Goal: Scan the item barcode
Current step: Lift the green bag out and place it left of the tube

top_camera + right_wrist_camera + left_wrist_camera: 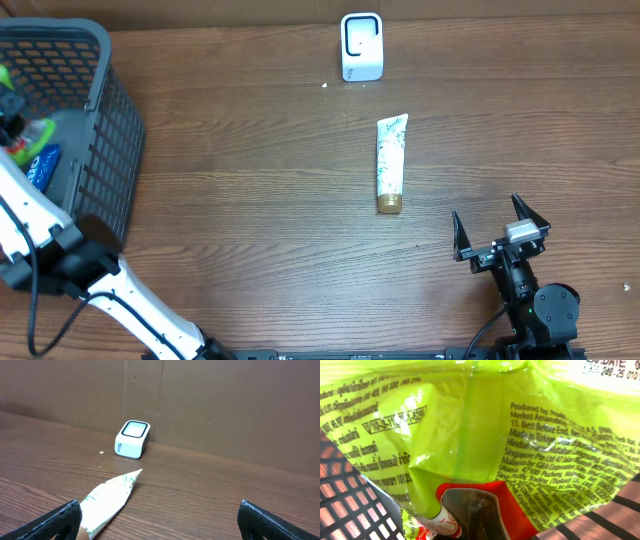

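Scanning was not yet done: the left hand (12, 118) was closed against a green packet (470, 435) inside the basket (110, 130) at nine o'clock, well apart from the scanner (361, 47) at twelve. The right hand (484, 205) stood spread, empty.

Lime-green glossy packet (470, 435) fills nearly the whole frame, very close to the lens, film creased and catching glare. Black small print (560, 445) runs in slanted lines across its right half; more lines at upper left, mostly too blurred to read. Date stamp (610, 369) cut off at the top right edge. Red panel (490, 510) with a dark brown picture at bottom centre, white strip along its left side. Dark basket mesh (350, 505) shows lower left, dark bars lower right.
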You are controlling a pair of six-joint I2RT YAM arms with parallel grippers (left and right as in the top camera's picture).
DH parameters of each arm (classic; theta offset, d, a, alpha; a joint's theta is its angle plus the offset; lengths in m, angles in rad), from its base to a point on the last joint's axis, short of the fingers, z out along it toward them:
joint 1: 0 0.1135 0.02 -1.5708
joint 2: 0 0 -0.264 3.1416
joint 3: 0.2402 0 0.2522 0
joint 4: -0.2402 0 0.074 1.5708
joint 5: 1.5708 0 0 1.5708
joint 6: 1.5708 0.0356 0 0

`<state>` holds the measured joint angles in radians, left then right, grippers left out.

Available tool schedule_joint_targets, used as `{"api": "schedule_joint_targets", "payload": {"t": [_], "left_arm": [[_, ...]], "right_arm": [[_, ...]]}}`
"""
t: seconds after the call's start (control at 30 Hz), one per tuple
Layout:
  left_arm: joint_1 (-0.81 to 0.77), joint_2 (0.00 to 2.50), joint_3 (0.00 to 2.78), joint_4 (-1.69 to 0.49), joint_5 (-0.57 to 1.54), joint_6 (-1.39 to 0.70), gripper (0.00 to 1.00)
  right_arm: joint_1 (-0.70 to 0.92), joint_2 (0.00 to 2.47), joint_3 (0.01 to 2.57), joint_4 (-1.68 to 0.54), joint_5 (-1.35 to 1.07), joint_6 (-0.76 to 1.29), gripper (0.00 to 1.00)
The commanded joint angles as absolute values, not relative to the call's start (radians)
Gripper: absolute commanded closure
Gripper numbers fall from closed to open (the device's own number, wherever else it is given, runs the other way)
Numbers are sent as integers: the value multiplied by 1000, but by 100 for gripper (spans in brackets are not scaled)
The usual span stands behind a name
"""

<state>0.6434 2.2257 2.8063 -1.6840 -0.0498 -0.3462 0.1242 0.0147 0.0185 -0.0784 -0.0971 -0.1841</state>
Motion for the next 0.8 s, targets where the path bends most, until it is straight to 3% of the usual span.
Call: {"api": "schedule_joint_targets", "payload": {"t": [0.0,0.2,0.4,0.53,0.77], "left_arm": [[595,2084,2869,-1685,-18,-326,96],[439,1905,2863,-1690,9,-306,96],[131,1832,2740,-1689,-3,-284,96],[-90,1834,2420,-1682,-34,-345,96],[-232,1844,1976,-1454,-32,-372,96]], "right_arm": [[118,3,8,-73,-96,-184,0],[118,3,8,-73,-96,-184,0],[118,3,8,-73,-96,-184,0],[118,3,8,-73,-96,-184,0],[118,3,8,-73,-96,-184,0]]}}
